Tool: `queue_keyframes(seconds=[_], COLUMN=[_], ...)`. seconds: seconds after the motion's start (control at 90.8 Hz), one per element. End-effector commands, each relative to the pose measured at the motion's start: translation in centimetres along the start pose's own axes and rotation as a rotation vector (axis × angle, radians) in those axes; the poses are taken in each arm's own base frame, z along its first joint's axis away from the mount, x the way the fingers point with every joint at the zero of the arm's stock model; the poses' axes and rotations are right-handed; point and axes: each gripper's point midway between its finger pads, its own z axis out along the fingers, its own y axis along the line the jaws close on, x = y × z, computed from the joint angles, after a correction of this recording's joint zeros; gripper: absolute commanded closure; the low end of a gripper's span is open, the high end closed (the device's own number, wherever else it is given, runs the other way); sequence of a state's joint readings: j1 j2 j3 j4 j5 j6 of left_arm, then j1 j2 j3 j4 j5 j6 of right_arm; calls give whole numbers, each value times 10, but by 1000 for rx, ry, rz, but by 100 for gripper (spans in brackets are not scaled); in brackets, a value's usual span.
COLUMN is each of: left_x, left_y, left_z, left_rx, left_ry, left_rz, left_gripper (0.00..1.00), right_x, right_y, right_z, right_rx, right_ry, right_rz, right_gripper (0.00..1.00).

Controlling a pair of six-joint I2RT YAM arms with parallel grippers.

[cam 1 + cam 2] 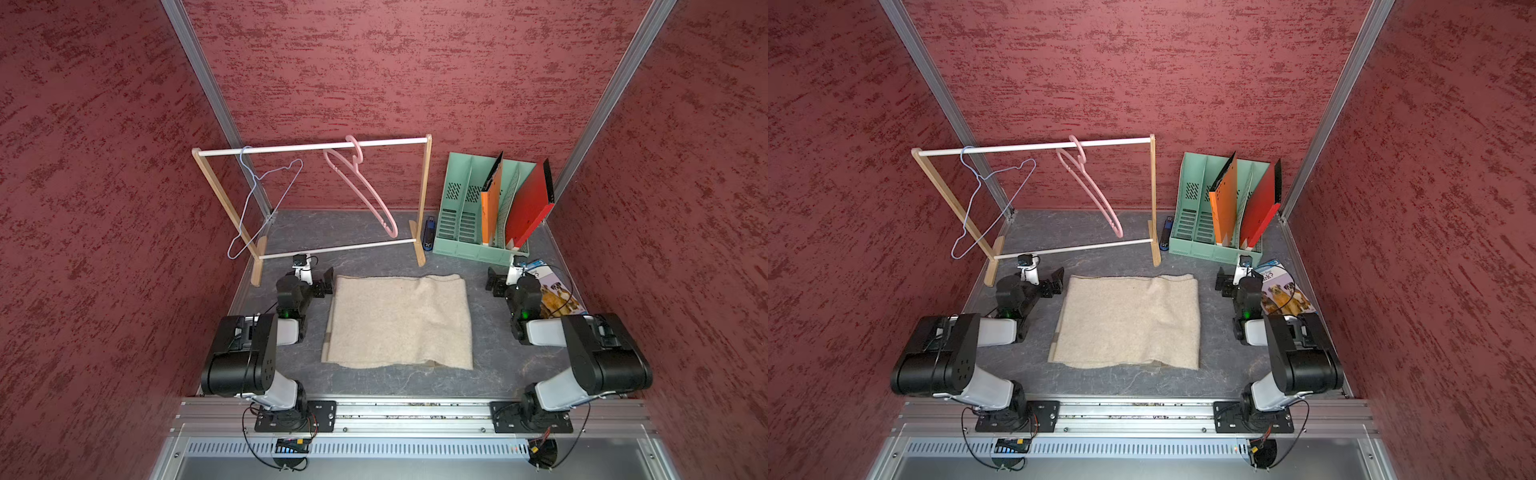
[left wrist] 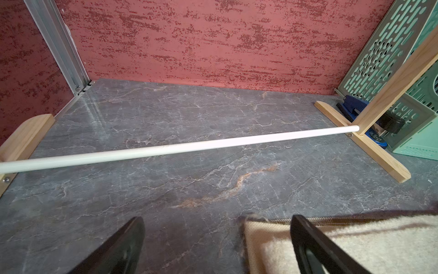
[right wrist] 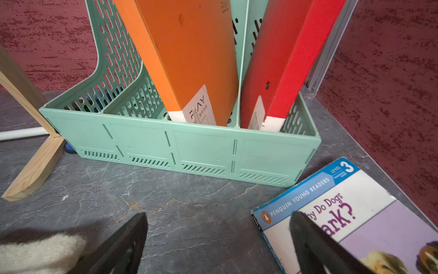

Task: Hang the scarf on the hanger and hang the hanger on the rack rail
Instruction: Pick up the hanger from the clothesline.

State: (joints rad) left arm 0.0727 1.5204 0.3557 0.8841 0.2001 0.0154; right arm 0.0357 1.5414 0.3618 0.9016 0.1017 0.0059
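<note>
Bolted to the aluminium rail (image 1: 415, 415) nearest the lens, two black-and-grey robot arms (image 1: 241, 353) are lying folded low on the grey marbled worktop (image 1: 490, 374). They are flanking a folded cream woollen scarf (image 1: 399, 322), which is lying flat between them. In its wrist view the left tool (image 2: 218, 219) is standing with jaws spread wide and pinching nothing. One finger is showing over the scarf's far corner, though contact cannot be told. Across the cloth the right tool (image 3: 218, 215) is likewise gaping empty, one finger crossing above a children's paperback about dogs (image 3: 355, 213). Behind them a pink plastic hanger (image 1: 361, 187) and a pale blue wire hanger (image 1: 266, 199) are dangling bare from the white top bar of a small wooden clothes rack (image 1: 311, 146), beside a mint-green plastic file organiser (image 1: 461, 216). By all appearances the job is only beginning. Nothing is being gripped, and the scarf is waiting to be lifted, carried back and draped over a hanger.
</note>
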Motion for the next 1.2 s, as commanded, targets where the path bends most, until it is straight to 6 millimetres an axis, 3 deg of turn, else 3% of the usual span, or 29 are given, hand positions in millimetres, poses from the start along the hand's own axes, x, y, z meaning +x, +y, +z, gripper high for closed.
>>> queue_keyframes(seconds=[0.0,0.606,0.683,0.782,0.882,1.003,1.19], left_x=[-10,-14,-25,-50,-63,-76,-115], left_y=[-2,11,18,21,19,-1,-43], left_z=[3,1,-8,-30,-51,-76,-115], left_rx=[2,-71,-126,-186,-225,-194,-77], left_ry=[-31,-41,-59,-81,-59,-24,31], left_rz=[18,-6,-29,-64,-181,-353,-525], left_gripper=[0,0,0,0,0,0,0], right_x=[-13,-15,-20,-44,-62,-86,-99], right_y=[3,1,-2,-9,-5,8,23], right_z=[3,-2,-13,-38,-64,-100,-132], right_rx=[-10,-6,4,40,4,-89,-171], right_ry=[-41,-63,-76,-87,-79,-75,27], right_rz=[-11,-7,-3,52,170,303,379], right_gripper=[2,1,1,1,1,1,1])
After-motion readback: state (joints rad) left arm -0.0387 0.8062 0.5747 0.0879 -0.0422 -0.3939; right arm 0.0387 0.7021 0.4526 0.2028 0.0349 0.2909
